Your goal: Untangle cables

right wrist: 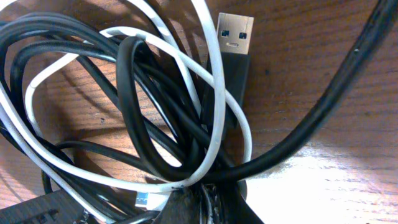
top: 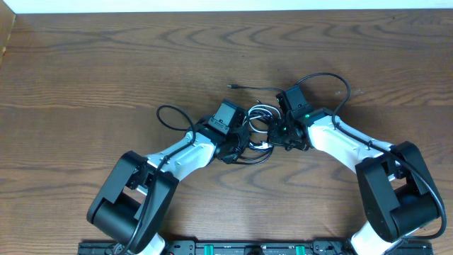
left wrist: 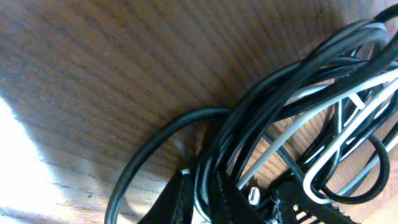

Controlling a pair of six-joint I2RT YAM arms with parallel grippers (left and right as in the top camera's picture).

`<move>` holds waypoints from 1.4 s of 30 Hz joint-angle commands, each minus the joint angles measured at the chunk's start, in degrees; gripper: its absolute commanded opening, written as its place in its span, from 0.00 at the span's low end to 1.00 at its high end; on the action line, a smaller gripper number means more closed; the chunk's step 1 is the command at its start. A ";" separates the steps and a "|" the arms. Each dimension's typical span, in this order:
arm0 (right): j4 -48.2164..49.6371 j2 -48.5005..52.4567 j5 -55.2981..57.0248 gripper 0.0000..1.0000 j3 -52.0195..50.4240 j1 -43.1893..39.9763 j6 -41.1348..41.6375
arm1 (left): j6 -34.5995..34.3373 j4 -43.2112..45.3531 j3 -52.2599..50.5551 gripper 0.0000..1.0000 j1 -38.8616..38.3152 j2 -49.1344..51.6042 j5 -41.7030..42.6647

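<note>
A knot of thin cables (top: 259,122) lies at the middle of the wooden tabletop (top: 106,71), between the two arms, with one black lead trailing up and to the left to a small plug (top: 232,86). Up close, the white cable (right wrist: 211,93) threads in wide loops through several turns of black cable (right wrist: 134,106), and a flat USB plug (right wrist: 235,34) rests on the wood at the bundle's edge. The cords look light, limp and smooth-jacketed, so they are likely to slide over one another and to sag wherever they are lifted. A pull on the wrong strand would probably cinch the loops tighter. The safest holds appear to be a single strand at the rim of the bundle, or the stiffer neck just behind a plug, from which an end could be fed back through the loops. The right end effector (right wrist: 205,196) is closed tight at the bottom of the knot, where a white strand and a black one meet its tips — it appears to be pinching them. The left end effector (left wrist: 200,199) sits low against the opposite side, its jaws close together with black strands running between them. Whether they have clamped down cannot be told from its blurred wrist view. A thicker black wire runs from the right wrist view's top right corner into the bundle.
</note>
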 commanded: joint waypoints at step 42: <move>-0.87 4.24 0.24 0.01 -2.80 0.22 -3.41 | 8.37 -1.70 0.33 0.08 9.49 -15.54 8.09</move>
